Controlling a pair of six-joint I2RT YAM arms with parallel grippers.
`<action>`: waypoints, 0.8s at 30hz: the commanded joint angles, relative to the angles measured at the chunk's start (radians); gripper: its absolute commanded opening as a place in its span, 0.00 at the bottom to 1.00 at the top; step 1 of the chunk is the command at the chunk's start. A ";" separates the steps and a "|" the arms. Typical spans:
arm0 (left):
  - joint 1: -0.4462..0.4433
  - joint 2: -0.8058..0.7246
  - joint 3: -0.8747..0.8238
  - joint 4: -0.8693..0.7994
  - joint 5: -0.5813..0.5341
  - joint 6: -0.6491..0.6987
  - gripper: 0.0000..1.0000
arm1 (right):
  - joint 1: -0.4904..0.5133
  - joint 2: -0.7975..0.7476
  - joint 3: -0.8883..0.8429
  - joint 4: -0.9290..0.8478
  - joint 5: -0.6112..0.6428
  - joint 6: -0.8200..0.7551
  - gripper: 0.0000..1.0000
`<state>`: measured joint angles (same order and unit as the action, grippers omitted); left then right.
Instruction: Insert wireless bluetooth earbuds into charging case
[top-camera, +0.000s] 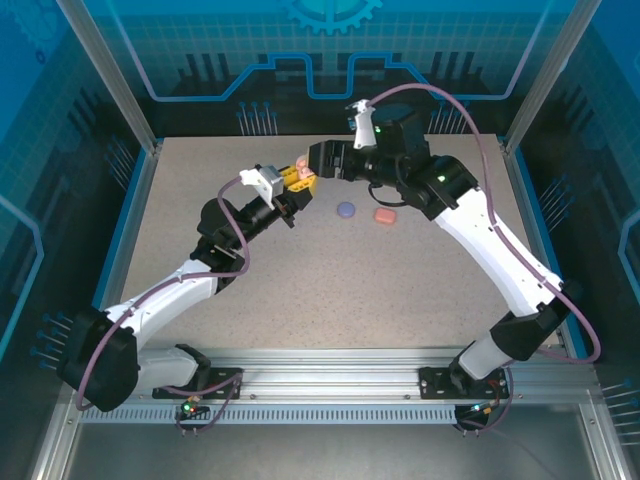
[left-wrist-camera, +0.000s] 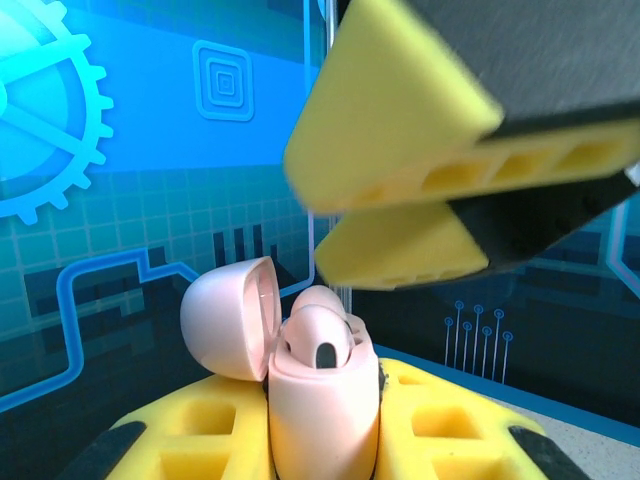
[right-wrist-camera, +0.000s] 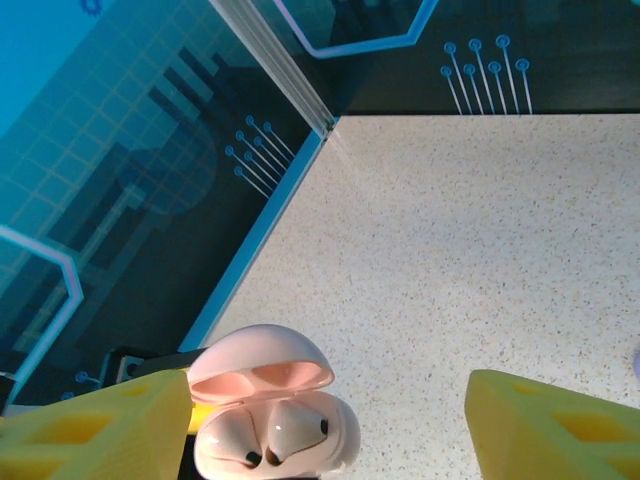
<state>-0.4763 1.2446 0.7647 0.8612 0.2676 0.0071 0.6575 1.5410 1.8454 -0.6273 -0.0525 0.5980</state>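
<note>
Pink case (left-wrist-camera: 325, 400) — lid up | left gripper (top-camera: 298, 181) holds it | right gripper (right-wrist-camera: 327, 425) wide

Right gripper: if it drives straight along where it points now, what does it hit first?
Most likely the open pink case, just ahead of the right gripper, between its spread fingers and clamped by the left gripper. Depth is hard to judge.

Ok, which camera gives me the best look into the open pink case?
Right wrist: it looks down into the pink case, lid up, with two buds inside. Left wrist sees it side-on, one bud poking up. In top external it is a tiny pink spot.
</note>
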 joint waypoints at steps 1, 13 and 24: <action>-0.009 -0.001 0.029 0.045 0.012 0.025 0.00 | -0.034 -0.081 -0.024 0.027 0.023 0.015 0.77; -0.010 0.016 0.011 0.041 0.038 0.017 0.00 | -0.168 -0.038 -0.043 -0.069 -0.046 0.037 0.77; -0.030 0.060 0.037 0.017 0.107 -0.022 0.00 | -0.186 0.251 0.326 -0.310 -0.134 -0.035 0.76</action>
<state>-0.4877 1.2900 0.7647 0.8608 0.3248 -0.0013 0.4816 1.7432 2.0735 -0.8356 -0.1291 0.6014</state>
